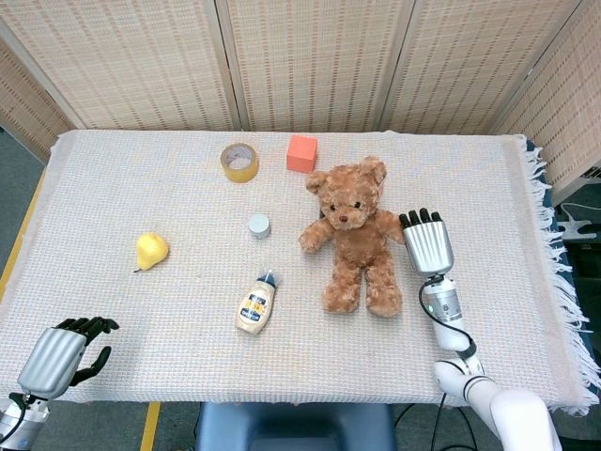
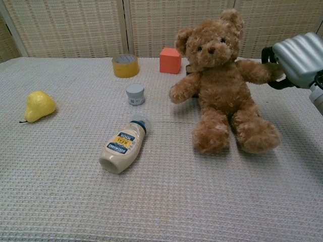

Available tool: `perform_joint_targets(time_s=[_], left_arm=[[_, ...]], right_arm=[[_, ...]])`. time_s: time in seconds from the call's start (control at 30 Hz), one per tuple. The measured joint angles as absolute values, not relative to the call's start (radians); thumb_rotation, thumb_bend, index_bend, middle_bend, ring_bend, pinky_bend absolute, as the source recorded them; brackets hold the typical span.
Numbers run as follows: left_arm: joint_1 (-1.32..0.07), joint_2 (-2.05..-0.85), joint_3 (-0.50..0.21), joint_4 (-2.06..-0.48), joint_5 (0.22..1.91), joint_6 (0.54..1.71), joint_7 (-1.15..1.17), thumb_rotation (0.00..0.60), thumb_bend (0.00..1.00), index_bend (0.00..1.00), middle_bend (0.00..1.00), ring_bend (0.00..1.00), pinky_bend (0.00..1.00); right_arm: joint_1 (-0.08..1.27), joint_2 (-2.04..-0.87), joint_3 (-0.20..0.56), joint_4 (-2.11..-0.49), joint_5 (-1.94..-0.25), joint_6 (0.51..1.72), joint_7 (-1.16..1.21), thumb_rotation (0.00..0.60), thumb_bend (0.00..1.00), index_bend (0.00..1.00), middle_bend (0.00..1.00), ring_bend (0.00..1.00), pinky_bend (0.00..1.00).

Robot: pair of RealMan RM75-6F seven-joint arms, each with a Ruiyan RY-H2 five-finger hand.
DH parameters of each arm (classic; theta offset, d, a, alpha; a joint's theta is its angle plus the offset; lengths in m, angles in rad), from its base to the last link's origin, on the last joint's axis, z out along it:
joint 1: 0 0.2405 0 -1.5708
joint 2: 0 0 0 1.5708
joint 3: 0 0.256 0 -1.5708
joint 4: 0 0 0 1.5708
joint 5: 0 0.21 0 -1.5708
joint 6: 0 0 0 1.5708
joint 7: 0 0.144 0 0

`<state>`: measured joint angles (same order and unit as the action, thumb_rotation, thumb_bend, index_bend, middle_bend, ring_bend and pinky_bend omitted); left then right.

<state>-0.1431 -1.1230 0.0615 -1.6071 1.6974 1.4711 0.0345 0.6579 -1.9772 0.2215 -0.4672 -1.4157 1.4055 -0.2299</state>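
I see a table (image 1: 113, 178) covered in a pale woven cloth, fringed along its right edge. Just left of my right hand (image 1: 427, 242) sits a brown teddy bear (image 1: 354, 237). Further left lie a mayonnaise bottle (image 1: 256, 303) on its side, a small grey cap (image 1: 258, 225) and a yellow pear (image 1: 150, 250). Beyond them sit a tape roll (image 1: 239, 162) and an orange cube (image 1: 301, 153).

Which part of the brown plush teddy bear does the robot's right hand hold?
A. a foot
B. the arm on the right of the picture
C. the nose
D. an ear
B: in the chest view the right hand closes around the paw end of the brown plush teddy bear's outstretched arm.
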Motion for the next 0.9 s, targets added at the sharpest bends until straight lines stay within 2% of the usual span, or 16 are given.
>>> perform_joint_targets(time_s=[0.2,0.27,0.33,0.4,0.5,0.57,0.67,0.9], left_arm=[[-0.144,-1.123,0.063,-1.609,1.700,1.470,0.036,0.600,0.43,0.37,0.42,0.45,0.49],[-0.144,-1.123,0.064,-1.608,1.702,1.470,0.039,0.600,0.43,0.37,0.42,0.45,0.49],[-0.144,-1.123,0.064,-1.608,1.699,1.467,0.037,0.600,0.43,0.37,0.43,0.45,0.49],[-0.145,-1.124,0.063,-1.607,1.697,1.465,0.036,0.600,0.43,0.37,0.43,0.45,0.49],[-0.147,-1.125,0.062,-1.603,1.692,1.460,0.037,0.600,0.43,0.37,0.43,0.45,0.49],[-0.148,-1.126,0.061,-1.603,1.687,1.455,0.036,0.600,0.43,0.37,0.43,0.45,0.49],[-0.149,-1.126,0.060,-1.603,1.686,1.453,0.039,0.600,0.43,0.37,0.43,0.45,0.49],[-0.145,-1.124,0.060,-1.604,1.685,1.462,0.037,0.600,0.43,0.37,0.43,0.45,0.49]], right_arm=[[0.666,-1.953,0.240,-0.521,-1.416,1.451,-0.240,0.600,0.21,0.56,0.54,0.46,0.64],[0.664,-1.941,0.244,-0.548,-1.413,1.453,-0.245,0.600,0.21,0.52,0.54,0.44,0.64],[0.659,-1.924,0.245,-0.585,-1.409,1.448,-0.253,0.600,0.21,0.42,0.51,0.37,0.63],[0.649,-1.904,0.245,-0.632,-1.400,1.432,-0.264,0.600,0.21,0.30,0.40,0.26,0.56],[0.630,-1.865,0.243,-0.723,-1.383,1.400,-0.285,0.600,0.18,0.10,0.21,0.07,0.34],[0.617,-1.835,0.240,-0.790,-1.372,1.381,-0.301,0.600,0.16,0.03,0.12,0.02,0.24],[0.594,-1.775,0.234,-0.916,-1.350,1.344,-0.331,0.600,0.13,0.00,0.01,0.00,0.17],[0.516,-1.592,0.189,-1.265,-1.323,1.301,-0.371,0.600,0.12,0.00,0.00,0.00,0.16]])
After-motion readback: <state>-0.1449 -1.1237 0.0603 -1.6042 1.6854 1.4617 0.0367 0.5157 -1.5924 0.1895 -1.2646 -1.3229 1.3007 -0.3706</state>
